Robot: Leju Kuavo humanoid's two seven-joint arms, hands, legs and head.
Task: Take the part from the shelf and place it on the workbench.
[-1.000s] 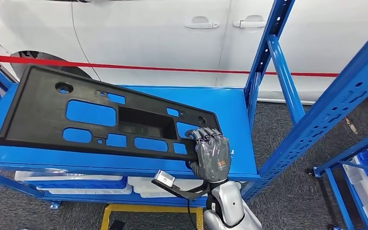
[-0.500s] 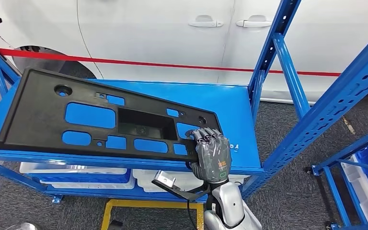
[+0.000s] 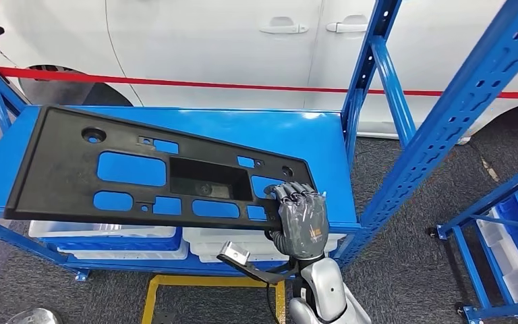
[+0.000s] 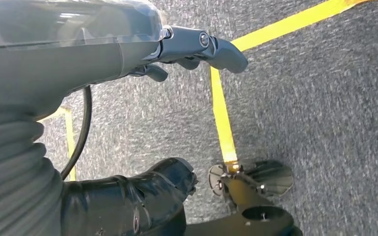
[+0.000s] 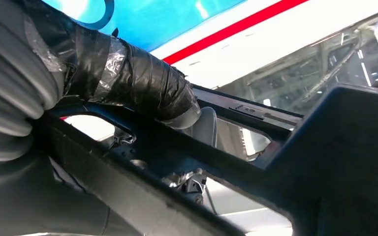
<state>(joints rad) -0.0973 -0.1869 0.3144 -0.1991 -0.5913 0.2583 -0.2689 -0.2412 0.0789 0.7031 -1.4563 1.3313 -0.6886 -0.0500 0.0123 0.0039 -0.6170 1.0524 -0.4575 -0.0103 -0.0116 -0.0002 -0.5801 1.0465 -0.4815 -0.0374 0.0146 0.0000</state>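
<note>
We see the part (image 3: 141, 175), a long flat black plastic panel with many cut-out windows and a deeper rectangular pocket near its middle, lying over the top level of the blue shelf (image 3: 310, 142). It stretches from the left end of this level towards the front right, and its near right corner reaches the front edge of the shelf.

Our right hand (image 3: 300, 219) grips this near right corner. In the head view the dark fingers (image 3: 291, 194) are curled over the top of the panel, beside one of the small windows, while the body of the hand stands in front of the shelf edge. In the right wrist view the taped thumb (image 5: 138, 83) presses against a black rib of the part from the other side, so the corner is held between thumb and fingers.

Our left hand (image 4: 197, 46) hangs over grey carpet with yellow floor lines (image 4: 221, 118). Its fingers are loosely bent and apart, and they hold nothing.

Below the top level of the shelf there are white bins (image 3: 108, 233). Behind the shelf stands a white car (image 3: 209, 40), with a red tape (image 3: 175, 84) stretched in front of it. To the right we see a blue upright post (image 3: 445, 128) and a second blue rack (image 3: 506, 243) with white bins.
</note>
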